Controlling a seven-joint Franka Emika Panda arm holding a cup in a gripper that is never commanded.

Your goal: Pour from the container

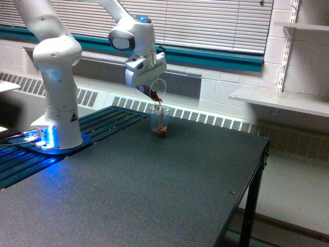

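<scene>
The tool (149, 87) is clamped on the container (155, 90), a small clear cup with brown bits inside. How far apart its fingers stand cannot be read beyond the cup's width, since the white tool body hides most of them. The container is tipped steeply, its mouth pointing down and toward the exterior view's right, and a thin stream of brown bits falls from its lip.

Directly below stands a taller clear cup (160, 122), upright on the dark speckled worktop (154, 190) near its far edge. The container hangs just above this cup's rim without touching it. Brown bits lie in the bottom of the cup, and more show higher up inside it where the stream enters.

The white arm (56, 77) rises from a base at the exterior view's left, where blue light glows at its foot. A small black triangular mark sits on the arm's lower column; no letters in it can be read. No brand or label is legible on either cup or on the tool.
</scene>
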